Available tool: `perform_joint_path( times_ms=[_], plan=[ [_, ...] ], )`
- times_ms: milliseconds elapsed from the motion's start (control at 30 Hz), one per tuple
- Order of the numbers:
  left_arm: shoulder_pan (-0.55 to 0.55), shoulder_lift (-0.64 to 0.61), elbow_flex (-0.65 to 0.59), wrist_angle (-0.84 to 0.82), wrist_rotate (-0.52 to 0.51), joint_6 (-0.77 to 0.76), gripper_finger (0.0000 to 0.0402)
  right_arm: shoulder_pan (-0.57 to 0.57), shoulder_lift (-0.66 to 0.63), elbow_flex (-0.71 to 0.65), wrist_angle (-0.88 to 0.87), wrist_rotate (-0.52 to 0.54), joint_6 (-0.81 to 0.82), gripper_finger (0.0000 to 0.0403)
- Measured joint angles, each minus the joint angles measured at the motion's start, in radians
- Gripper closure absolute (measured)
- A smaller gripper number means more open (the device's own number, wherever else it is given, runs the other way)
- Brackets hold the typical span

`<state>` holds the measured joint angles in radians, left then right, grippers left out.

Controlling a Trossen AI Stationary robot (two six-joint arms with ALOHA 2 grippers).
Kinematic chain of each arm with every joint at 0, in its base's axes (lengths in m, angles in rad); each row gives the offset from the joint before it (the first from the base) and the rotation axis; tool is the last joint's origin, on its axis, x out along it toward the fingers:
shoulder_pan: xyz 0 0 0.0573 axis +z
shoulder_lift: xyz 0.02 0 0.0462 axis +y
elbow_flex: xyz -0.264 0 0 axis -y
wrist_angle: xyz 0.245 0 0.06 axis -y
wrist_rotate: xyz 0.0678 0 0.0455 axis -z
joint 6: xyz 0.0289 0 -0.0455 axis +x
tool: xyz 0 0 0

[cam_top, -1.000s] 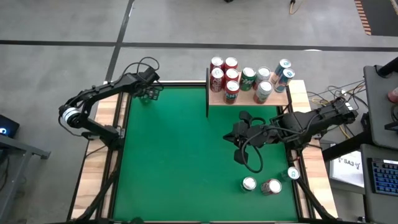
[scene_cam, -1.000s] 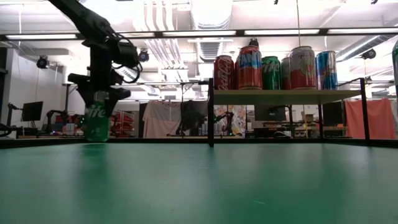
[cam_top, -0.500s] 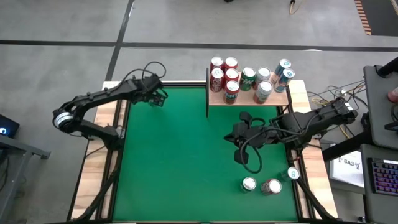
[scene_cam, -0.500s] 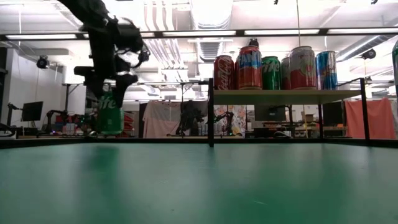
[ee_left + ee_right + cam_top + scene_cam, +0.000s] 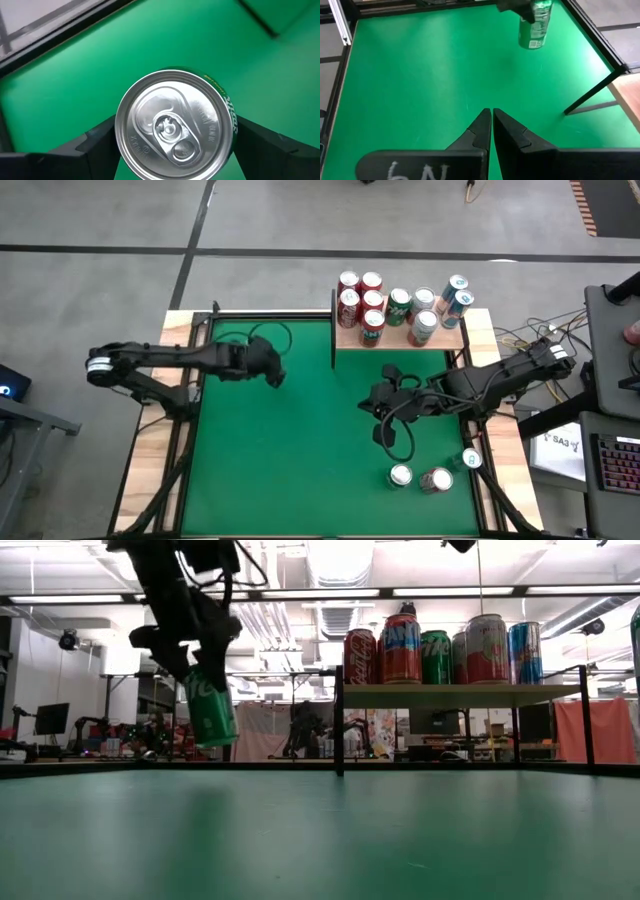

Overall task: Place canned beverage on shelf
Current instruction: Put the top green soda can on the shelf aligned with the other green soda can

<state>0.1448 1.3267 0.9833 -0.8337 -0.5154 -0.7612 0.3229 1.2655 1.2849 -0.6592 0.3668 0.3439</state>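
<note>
A green canned beverage (image 5: pixel 210 706) hangs tilted above the green table, left of centre, with my left gripper (image 5: pixel 268 368) shut on it; its silver top (image 5: pixel 175 130) fills the left wrist view. The shelf (image 5: pixel 400 336), a light-wood board on black posts at the far right, carries several cans. My right gripper (image 5: pixel 491 112) hovers shut with nothing in it over the table in front of the shelf (image 5: pixel 374 400). My left gripper pinches the can's upper side wall (image 5: pixel 231 125), just below the rim, between its two fingers (image 5: pixel 95 142), one on each opposite side. They come from above, slanting down. The can is lifted clear of the table, tilted, its bottom (image 5: pixel 226 738) swung toward the shelf side.
Three loose cans (image 5: pixel 400 475) (image 5: pixel 437 479) (image 5: pixel 470 459) lie at the table's near right corner. A black frame rail (image 5: pixel 200 330) borders the table. The shelf's black post (image 5: pixel 339 720) stands at its left end. Open green felt (image 5: pixel 290 450) lies between the arms.
My left gripper has carried the green can from the table's far left corner toward the middle and the near side, rising a little. The can, upright near the table before, now hangs higher and tilted.
</note>
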Motion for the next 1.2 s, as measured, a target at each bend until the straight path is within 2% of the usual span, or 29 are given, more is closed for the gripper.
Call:
perform_joint_path(
  times_ms=[167,367,600,767,867,967,1200],
  plan=[
    [-0.139,0.009,0.000,0.046,-0.056,-0.078,0.0100,0.000,0.000,-0.052,0.072,0.005,-0.023,0.0394],
    [-0.276,0.009,0.000,0.178,-0.126,-0.093,0.0099,0.000,0.013,-0.133,0.226,0.026,-0.114,0.0394],
    [-0.394,0.020,0.000,0.328,-0.186,-0.081,0.0099,0.000,0.026,-0.235,0.442,0.085,-0.213,0.0394],
    [-0.445,0.042,0.000,0.440,-0.215,-0.051,0.0099,0.000,0.072,-0.254,0.471,0.147,-0.262,0.0382],
    [-0.454,0.060,0.000,0.508,-0.223,-0.023,0.0099,-0.001,0.109,-0.235,0.469,0.160,-0.266,0.0350],
    [-0.454,0.075,0.000,0.554,-0.232,0.000,0.0099,-0.001,0.150,-0.204,0.457,0.160,-0.266,0.0300],
    [-0.454,0.086,0.000,0.576,-0.240,0.003,0.0099,-0.007,0.235,-0.096,0.328,0.272,-0.220,0.0144]
  ],
)
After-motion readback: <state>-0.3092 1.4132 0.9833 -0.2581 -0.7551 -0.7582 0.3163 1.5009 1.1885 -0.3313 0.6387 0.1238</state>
